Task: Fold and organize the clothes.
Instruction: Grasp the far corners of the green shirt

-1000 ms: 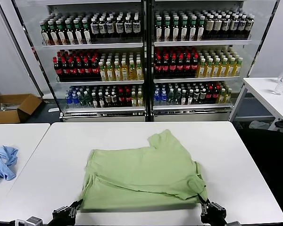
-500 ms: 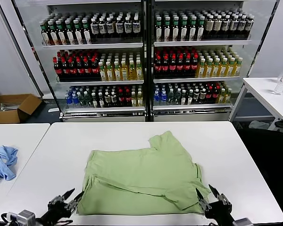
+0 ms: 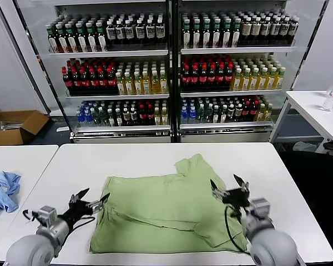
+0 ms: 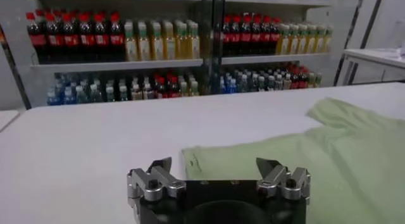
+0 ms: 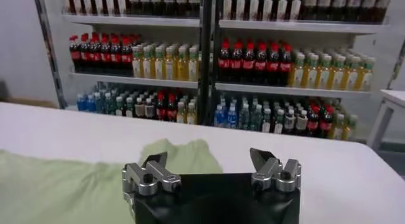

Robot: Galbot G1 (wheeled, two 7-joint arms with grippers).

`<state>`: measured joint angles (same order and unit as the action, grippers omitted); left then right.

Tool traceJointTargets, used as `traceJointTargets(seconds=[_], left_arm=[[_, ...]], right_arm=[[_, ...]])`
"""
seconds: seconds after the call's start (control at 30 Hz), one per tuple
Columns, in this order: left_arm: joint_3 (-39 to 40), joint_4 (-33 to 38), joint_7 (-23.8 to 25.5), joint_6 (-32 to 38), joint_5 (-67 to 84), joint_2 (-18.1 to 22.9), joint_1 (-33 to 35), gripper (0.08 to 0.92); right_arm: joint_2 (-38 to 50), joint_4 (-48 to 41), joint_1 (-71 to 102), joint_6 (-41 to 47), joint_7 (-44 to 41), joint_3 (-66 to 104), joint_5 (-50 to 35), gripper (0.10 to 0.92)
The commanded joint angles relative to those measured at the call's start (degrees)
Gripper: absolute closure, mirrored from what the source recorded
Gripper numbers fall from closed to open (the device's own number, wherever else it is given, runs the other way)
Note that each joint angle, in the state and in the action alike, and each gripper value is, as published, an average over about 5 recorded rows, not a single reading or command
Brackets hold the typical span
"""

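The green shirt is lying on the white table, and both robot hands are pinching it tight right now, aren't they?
Not quite. The green shirt does lie on the white table, but neither hand is pinching it. The head view shows the left gripper and the right gripper both open and holding nothing. Both wrist views show this too.

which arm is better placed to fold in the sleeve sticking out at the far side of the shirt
Right, probably. The open right gripper hovers over the light green soft-fabric polo shirt, just beside that far sleeve. The open left gripper is at the opposite edge.
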<state>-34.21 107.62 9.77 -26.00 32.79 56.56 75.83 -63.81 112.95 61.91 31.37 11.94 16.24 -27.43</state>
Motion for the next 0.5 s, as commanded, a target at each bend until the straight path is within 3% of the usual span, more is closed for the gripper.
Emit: traceJointTargets(seconds=[0.03,0.23,0.5], left_arm=[[6.42,-13.71,0.44,-0.5,0.24,-0.47,-14.46,0.177],[9.49,-19.34,0.84,0.89,-0.59,-0.09,-18.96,0.177],[12.03,-21.82,1.51,1.31,-2.15,0.31,-20.41,0.177]], right_arm=[[-3.34,-17.14,-17.75,1.68,-0.13,-6.78,-1.1,0.202],[-8.49,-30.11,-23.62,0.76,-0.26,-8.83,0.83,0.203],[-14.64,-43.74,-29.81,-2.79,-1.79,-10.05,7.37,0.203]])
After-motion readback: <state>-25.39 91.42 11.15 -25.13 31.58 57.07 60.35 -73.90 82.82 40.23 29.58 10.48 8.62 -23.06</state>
